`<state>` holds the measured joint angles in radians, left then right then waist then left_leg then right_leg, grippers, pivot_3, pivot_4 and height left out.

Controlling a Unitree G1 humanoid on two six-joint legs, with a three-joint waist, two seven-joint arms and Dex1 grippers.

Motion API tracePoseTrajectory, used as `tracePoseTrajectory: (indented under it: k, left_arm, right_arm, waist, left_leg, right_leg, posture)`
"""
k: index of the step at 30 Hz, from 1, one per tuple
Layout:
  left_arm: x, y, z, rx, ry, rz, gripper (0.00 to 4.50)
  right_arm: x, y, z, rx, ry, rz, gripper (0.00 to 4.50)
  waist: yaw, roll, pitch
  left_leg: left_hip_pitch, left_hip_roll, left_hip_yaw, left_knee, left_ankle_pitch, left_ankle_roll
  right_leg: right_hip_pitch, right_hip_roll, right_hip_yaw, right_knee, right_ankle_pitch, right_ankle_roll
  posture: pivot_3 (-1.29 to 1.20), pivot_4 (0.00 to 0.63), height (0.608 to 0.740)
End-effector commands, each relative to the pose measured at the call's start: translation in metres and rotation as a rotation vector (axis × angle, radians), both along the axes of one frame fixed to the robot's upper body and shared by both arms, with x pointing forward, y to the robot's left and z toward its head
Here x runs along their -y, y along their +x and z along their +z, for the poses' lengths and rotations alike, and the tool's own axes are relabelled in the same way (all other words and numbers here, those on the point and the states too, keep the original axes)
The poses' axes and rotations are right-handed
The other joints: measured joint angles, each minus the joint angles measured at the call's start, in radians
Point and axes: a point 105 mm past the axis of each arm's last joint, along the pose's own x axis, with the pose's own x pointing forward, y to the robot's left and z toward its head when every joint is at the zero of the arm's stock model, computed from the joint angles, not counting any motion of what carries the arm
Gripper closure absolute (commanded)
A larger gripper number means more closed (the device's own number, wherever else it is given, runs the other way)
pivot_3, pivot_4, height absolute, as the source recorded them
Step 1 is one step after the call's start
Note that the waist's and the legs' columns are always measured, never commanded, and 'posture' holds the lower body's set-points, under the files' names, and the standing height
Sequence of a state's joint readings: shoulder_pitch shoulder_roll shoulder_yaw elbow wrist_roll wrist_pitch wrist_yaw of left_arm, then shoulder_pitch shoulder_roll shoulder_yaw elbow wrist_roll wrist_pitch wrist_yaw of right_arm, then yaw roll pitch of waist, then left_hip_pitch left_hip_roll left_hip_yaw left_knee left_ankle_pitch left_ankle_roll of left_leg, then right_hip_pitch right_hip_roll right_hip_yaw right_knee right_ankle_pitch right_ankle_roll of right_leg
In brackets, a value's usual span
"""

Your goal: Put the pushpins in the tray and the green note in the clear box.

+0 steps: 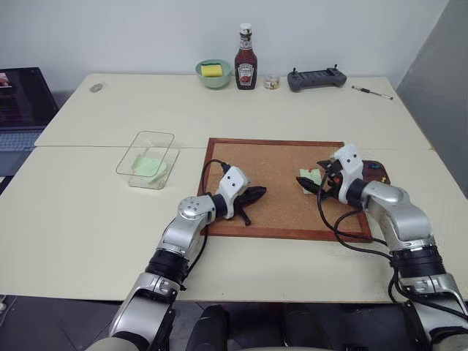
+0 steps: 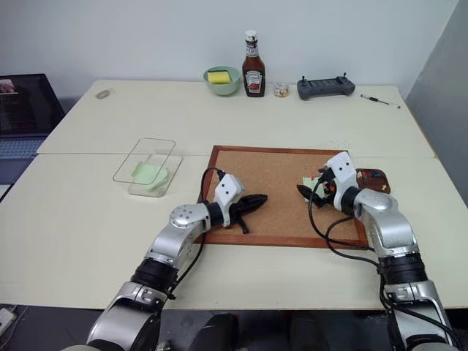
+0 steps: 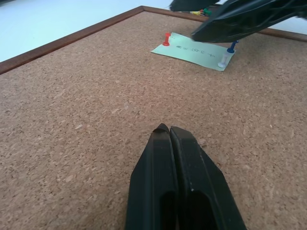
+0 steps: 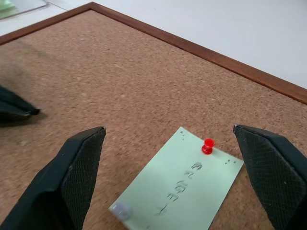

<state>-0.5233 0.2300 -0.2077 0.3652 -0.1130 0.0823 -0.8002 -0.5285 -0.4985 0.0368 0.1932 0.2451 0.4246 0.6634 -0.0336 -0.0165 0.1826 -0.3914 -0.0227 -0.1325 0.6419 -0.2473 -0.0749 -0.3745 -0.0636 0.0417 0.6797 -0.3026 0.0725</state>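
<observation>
A pale green note [image 4: 182, 187] lies on the cork board [image 1: 278, 157], held down by a red pushpin [image 4: 207, 146], a blue pushpin [image 3: 232, 46] and a clear one [image 3: 222, 61]. My right gripper [image 4: 169, 130] hovers open just over this note, a finger on each side. The dark wooden tray [image 2: 374, 180] sits beside the board's right edge, behind my right hand, with a few coloured pins in it. On the board's left part, my left gripper [image 3: 169, 128] is shut and holds nothing. The clear box [image 1: 148, 161], left of the board, holds another green slip [image 1: 150, 167].
Along the table's far edge stand a pale green bowl [image 1: 213, 73] with a yellow sponge, a ketchup bottle [image 1: 246, 58], a small jar [image 1: 272, 82], a black controller [image 1: 316, 78] and a pen [image 1: 371, 91]. A laptop [image 1: 22, 102] sits off the left side.
</observation>
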Motion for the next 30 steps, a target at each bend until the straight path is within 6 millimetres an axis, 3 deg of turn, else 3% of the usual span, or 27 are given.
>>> tracePoseTrajectory:
  k: [1, 3, 7, 25, 30]
  left_arm:
    - [0.004, -0.008, -0.005, -0.020, 0.002, -0.024, 4.43]
    - [0.005, -0.009, -0.006, -0.021, 0.003, -0.026, 4.43]
    - [0.005, -0.009, -0.003, -0.015, -0.009, -0.021, 4.50]
    - [0.004, -0.010, -0.003, -0.012, -0.002, -0.026, 4.50]
    - [0.004, -0.010, -0.004, -0.014, 0.004, -0.025, 4.50]
  right_arm:
    - [-0.002, 0.009, 0.011, 0.051, -0.007, 0.019, 0.00]
    - [-0.001, 0.012, 0.009, 0.047, -0.008, 0.012, 0.00]
    - [0.002, 0.018, 0.006, 0.041, -0.015, -0.003, 0.60]
    - [0.004, 0.023, 0.004, 0.084, -0.091, -0.006, 4.45]
    - [0.003, 0.023, 0.013, 0.110, -0.076, -0.002, 4.45]
  waist:
    - [0.000, 0.000, 0.000]
    - [0.000, 0.000, 0.000]
    - [-0.001, 0.000, 0.000]
    - [-0.002, 0.000, 0.000]
    - [-0.002, 0.000, 0.000]
  left_leg:
    - [0.000, 0.000, 0.000, 0.000, 0.000, 0.000]
    - [0.000, 0.000, 0.000, 0.000, 0.000, 0.000]
    - [0.000, 0.000, 0.000, 0.000, 0.000, 0.000]
    - [0.000, 0.000, 0.000, 0.000, 0.000, 0.000]
    - [0.000, 0.000, 0.000, 0.000, 0.000, 0.000]
  right_leg:
    - [0.000, 0.000, 0.000, 0.000, 0.000, 0.000]
    - [0.000, 0.000, 0.000, 0.000, 0.000, 0.000]
    - [0.000, 0.000, 0.000, 0.000, 0.000, 0.000]
    - [0.000, 0.000, 0.000, 0.000, 0.000, 0.000]
    - [0.000, 0.000, 0.000, 0.000, 0.000, 0.000]
  posture:
    - [0.00, 0.150, 0.740]
    - [0.00, 0.150, 0.740]
    - [0.00, 0.150, 0.740]
    - [0.00, 0.150, 0.740]
    - [0.00, 0.150, 0.740]
